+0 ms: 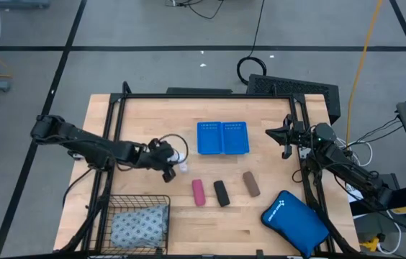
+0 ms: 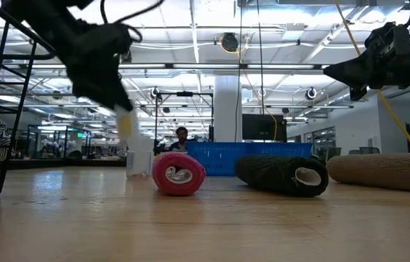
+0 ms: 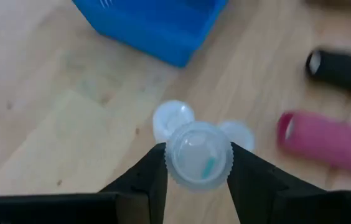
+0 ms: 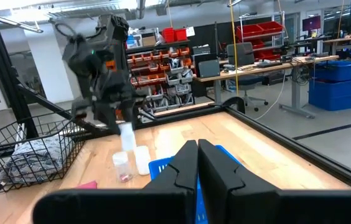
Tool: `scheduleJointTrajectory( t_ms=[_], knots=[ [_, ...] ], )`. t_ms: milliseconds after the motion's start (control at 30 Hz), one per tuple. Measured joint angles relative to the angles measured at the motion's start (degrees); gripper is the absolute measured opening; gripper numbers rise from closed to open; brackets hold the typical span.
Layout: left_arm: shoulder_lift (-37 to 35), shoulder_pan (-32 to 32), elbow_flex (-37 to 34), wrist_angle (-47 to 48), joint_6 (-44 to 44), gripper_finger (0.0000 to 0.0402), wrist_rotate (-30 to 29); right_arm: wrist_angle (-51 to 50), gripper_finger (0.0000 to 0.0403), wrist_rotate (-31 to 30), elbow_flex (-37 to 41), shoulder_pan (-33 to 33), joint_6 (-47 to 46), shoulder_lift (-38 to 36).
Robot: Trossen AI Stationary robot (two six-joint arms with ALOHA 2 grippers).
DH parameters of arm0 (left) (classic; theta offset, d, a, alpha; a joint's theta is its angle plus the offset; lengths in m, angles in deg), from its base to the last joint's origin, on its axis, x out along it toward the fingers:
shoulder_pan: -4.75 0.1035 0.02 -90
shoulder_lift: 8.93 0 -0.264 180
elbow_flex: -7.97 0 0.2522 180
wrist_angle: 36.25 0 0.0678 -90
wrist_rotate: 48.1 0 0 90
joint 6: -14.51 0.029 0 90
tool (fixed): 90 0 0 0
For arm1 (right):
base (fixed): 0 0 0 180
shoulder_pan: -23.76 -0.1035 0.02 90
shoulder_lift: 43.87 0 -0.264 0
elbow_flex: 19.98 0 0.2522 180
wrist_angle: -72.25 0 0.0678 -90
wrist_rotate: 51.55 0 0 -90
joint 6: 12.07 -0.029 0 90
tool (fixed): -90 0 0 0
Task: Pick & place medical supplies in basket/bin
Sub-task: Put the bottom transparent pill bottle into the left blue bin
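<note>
High view: grey-blue dotted soft pack (image 1: 140, 224) already sits in the black wire basket (image 1: 109, 201) at the near-left corner, so one item looks done. Blue tray (image 1: 223, 137) mid-desk looks empty in both compartments. Pink roll (image 1: 199, 192), black roll (image 1: 221, 193) and brown roll (image 1: 251, 184) lie in a row on the desk (image 1: 138, 115), untouched. Left claw (image 1: 168, 169) is over the vials by the tray's near-left side; right claw (image 1: 287, 138) waits at the right edge, beside the tray; blue zip pouch (image 1: 295, 220) is near-right. Low view: left claw (image 2: 121, 109) is raised off the desk with one white vial (image 2: 124, 121) hanging from it, another vial (image 2: 139, 154) standing below, rolls in front. Left wrist view: fingers (image 3: 144, 180) pinch a vial (image 3: 198, 155) by its cap, lifted; two more vials (image 3: 173, 118) remain on the desk underneath. Right wrist view: right claw (image 4: 198, 163) pressed together, holding nothing. Judgement: early — one of seven placed, one vial in transit, two vials and three rolls left.
</note>
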Motion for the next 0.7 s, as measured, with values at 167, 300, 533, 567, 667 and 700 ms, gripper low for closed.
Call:
scheduleJointTrajectory(
  t_ms=[167, 300, 533, 567, 667, 700],
  knots=[
    [-3.25, 3.08, 0.02, -5.96, 2.56, 0.0157, -2.20, 0.04, 0.0004, 0.00, 0.00, 0.01, 0.00, 0.00],
    [-3.61, 6.11, 2.58, -7.65, 7.54, 0.0150, -1.17, 0.02, 0.0004, 0.02, 0.02, 0.02, 0.02, 0.00],
    [-1.31, 11.14, 11.03, -6.75, 17.14, 0.0142, -1.15, 0.02, 0.0004, 0.01, 0.01, 0.01, 0.02, 0.00],
    [-0.69, 11.83, 12.17, -6.69, 18.24, 0.0146, -1.14, 0.03, 0.0004, 0.00, 0.02, 0.00, 0.00, 0.00],
    [1.59, 13.67, 15.18, -6.58, 20.86, 0.0156, -1.12, 0.03, 0.0004, 0.02, 0.00, 0.01, 0.00, 0.00],
    [2.61, 14.28, 16.20, -6.41, 21.45, 0.0156, -1.12, 0.04, 0.0004, 0.00, 0.01, 0.01, 0.00, -0.02]
  ],
)
